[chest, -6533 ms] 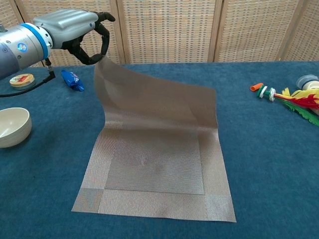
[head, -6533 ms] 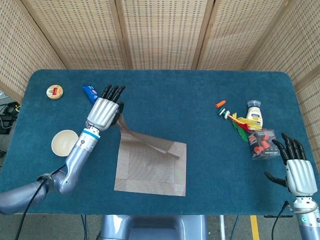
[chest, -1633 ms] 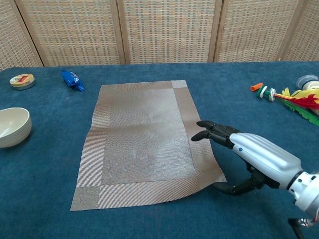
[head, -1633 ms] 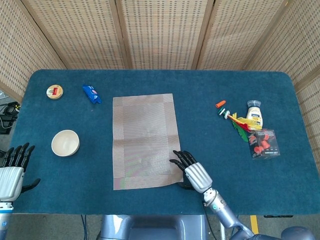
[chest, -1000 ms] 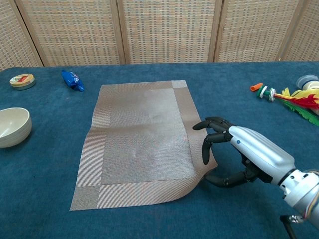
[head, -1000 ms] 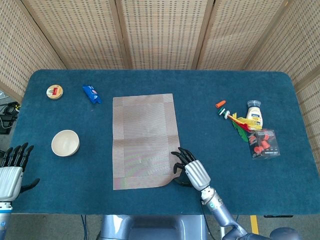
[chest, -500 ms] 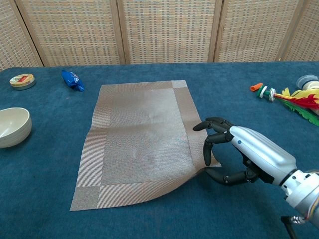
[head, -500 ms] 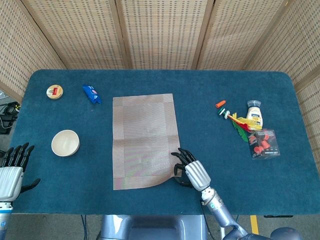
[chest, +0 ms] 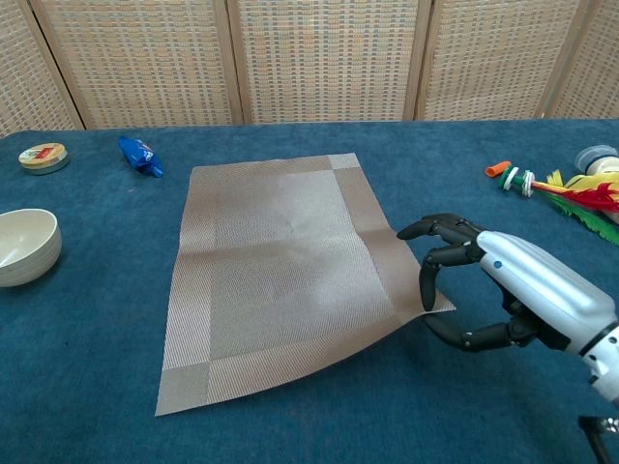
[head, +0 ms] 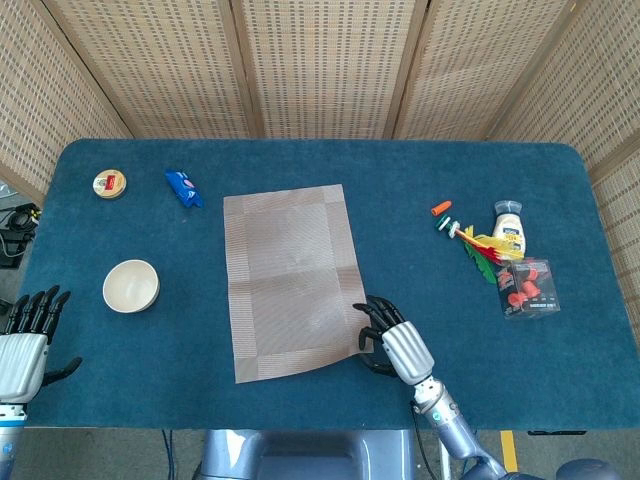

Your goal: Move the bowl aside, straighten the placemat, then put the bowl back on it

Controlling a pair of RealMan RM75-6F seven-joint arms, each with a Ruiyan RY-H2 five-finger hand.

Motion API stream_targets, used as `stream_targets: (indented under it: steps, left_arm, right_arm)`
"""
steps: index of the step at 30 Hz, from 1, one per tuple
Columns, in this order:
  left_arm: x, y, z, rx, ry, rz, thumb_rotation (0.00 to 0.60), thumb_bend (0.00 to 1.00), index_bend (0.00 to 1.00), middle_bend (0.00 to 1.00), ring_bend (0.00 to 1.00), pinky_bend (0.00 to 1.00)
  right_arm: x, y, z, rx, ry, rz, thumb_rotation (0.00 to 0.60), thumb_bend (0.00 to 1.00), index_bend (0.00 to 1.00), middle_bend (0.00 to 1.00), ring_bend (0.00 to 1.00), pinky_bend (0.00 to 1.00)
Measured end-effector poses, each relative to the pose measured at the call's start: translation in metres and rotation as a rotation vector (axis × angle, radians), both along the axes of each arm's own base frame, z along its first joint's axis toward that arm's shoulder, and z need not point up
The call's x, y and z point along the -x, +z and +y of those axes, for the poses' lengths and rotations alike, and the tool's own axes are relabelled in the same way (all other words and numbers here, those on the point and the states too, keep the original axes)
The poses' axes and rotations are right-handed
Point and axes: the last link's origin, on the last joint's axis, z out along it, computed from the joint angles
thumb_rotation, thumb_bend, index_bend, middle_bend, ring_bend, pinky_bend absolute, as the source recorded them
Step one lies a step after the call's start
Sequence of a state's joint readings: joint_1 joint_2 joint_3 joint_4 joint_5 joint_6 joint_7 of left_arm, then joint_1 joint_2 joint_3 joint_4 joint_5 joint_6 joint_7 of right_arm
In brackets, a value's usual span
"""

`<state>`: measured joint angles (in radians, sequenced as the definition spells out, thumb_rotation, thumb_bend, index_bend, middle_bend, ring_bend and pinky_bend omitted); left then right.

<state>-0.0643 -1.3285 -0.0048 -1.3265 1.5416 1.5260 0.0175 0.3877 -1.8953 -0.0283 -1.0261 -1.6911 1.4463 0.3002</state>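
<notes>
Right hand (chest: 503,290) pinching near-right corner of placemat (head: 290,280), mat skewed on blue table (head: 420,180). Left hand (head: 25,335) spread, empty, at near-left edge. Bowl (head: 131,285) left of mat, apart, bare cloth around.

Bright, even overhead light, soft faint shadows, sharp focus, no glare or blur

We are looking at a deep blue felt-like table (head: 300,160). On it, a woven grey-brown placemat (head: 285,280) is showing a darker striped border. A cream bowl (head: 131,285) is sitting alone. Our right hand (chest: 503,285) is showing silver with black fingers (chest: 430,280); our left hand (head: 22,345) is showing the same silver and black. Tan wicker screens (head: 320,60) are standing behind.
</notes>
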Motion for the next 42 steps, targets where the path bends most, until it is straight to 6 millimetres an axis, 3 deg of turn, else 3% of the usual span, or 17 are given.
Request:
stream_targets:
  steps: [13, 26, 33, 42]
  left_arm:
    - [-0.004, 0.001, -0.003, 0.005, -0.018, -0.005, 0.600, 0.13, 0.01, 0.00, 0.00, 0.00]
    - [-0.005, 0.003, -0.003, -0.003, -0.024, -0.009, 0.600, 0.13, 0.01, 0.00, 0.00, 0.00]
    - [-0.006, 0.002, -0.003, -0.007, -0.031, -0.011, 0.600, 0.13, 0.02, 0.00, 0.00, 0.00]
    - [-0.005, 0.003, -0.002, -0.014, -0.030, -0.013, 0.600, 0.13, 0.03, 0.00, 0.00, 0.00]
  right_arm:
    - [0.044, 0.039, 0.028, 0.075, -0.037, 0.114, 0.600, 0.61, 0.65, 0.26, 0.12, 0.16]
    - [0.063, 0.072, 0.034, 0.132, -0.042, 0.205, 0.600, 0.61, 0.65, 0.26, 0.13, 0.16]
    - [0.084, 0.089, 0.021, 0.170, -0.082, 0.283, 0.600, 0.60, 0.66, 0.27, 0.14, 0.16]
    - [0.109, 0.129, -0.021, 0.263, -0.159, 0.370, 0.600, 0.59, 0.66, 0.27, 0.14, 0.16]
